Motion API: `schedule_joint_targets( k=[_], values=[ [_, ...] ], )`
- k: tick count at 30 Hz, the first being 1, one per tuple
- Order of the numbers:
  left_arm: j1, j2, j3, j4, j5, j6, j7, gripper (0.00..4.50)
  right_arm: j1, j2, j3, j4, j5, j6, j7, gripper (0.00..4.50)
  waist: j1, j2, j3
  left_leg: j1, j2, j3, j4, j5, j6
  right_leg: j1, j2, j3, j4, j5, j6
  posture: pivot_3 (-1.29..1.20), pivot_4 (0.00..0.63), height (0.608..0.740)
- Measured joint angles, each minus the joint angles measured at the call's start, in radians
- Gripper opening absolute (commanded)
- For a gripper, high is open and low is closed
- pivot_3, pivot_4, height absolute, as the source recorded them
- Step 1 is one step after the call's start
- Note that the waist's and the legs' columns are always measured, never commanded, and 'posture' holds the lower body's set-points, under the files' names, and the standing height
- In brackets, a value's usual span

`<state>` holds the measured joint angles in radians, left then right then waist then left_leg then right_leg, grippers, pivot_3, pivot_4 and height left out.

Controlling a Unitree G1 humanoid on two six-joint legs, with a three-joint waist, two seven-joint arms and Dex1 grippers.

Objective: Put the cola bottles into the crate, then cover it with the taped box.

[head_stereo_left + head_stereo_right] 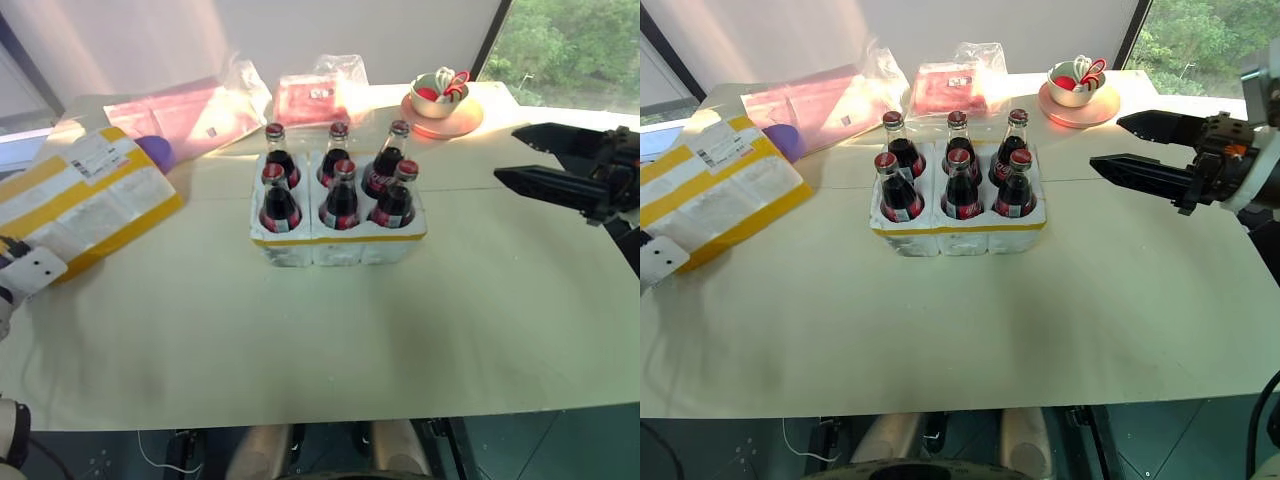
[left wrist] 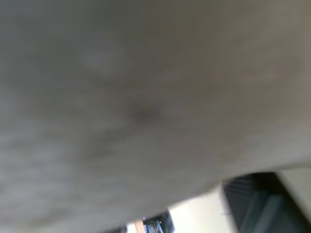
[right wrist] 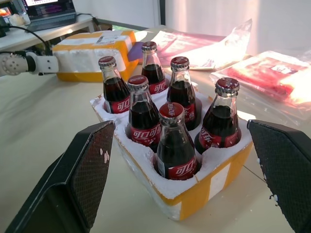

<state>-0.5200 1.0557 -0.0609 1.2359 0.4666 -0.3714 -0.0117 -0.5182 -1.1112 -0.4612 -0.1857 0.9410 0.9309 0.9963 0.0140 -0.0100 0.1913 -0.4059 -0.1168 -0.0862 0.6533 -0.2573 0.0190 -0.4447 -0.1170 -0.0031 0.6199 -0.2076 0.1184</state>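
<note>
Cola bottles (image 1: 340, 185) all in crate (image 1: 338, 238); R gripper (image 1: 1125, 146) wide, empty (L grip unclear).

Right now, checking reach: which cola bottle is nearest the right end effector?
The front-row bottle at the crate's right end, closest to the open right end effector.

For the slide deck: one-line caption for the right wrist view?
Open right hand faces six cola bottles seated in the crate; taped box behind.

Cream table (image 1: 300, 350), white wall (image 1: 350, 25), sunlit window (image 1: 570, 45) with greenery
</note>
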Motion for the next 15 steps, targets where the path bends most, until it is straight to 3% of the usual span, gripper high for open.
schedule_joint_targets(
  k=[2, 10, 15],
  values=[
    [-0.010, 0.000, 0.000, 0.001, -0.007, 0.007, 0.009, 0.42, 0.006, -0.001, -0.018, 0.000, -0.002, 0.000, -0.003, 4.50, 0.000, 0.001, 0.000, 0.000, 0.000, 0.000, 0.000, 0.000, 0.000, 0.000, 0.000, 0.000, 0.000, 0.000, 0.000, 0.00, 0.150, 0.739],
    [-0.019, 0.000, -0.004, -0.002, -0.021, 0.010, -0.001, 0.42, 0.099, -0.004, -0.065, -0.003, -0.008, 0.006, 0.000, 4.50, -0.001, 0.000, -0.001, 0.000, 0.000, 0.001, 0.001, 0.000, 0.000, 0.000, 0.000, 0.000, 0.002, 0.000, 0.000, 0.00, 0.150, 0.739],
    [-0.024, 0.015, 0.011, -0.103, -0.061, -0.028, -0.040, 0.42, 0.118, -0.005, -0.072, 0.010, -0.054, -0.029, -0.013, 4.50, 0.000, -0.001, -0.001, 0.000, 0.000, 0.000, 0.003, 0.000, 0.000, 0.000, 0.000, 0.000, 0.002, 0.000, 0.000, 0.00, 0.150, 0.739]
  ],
)
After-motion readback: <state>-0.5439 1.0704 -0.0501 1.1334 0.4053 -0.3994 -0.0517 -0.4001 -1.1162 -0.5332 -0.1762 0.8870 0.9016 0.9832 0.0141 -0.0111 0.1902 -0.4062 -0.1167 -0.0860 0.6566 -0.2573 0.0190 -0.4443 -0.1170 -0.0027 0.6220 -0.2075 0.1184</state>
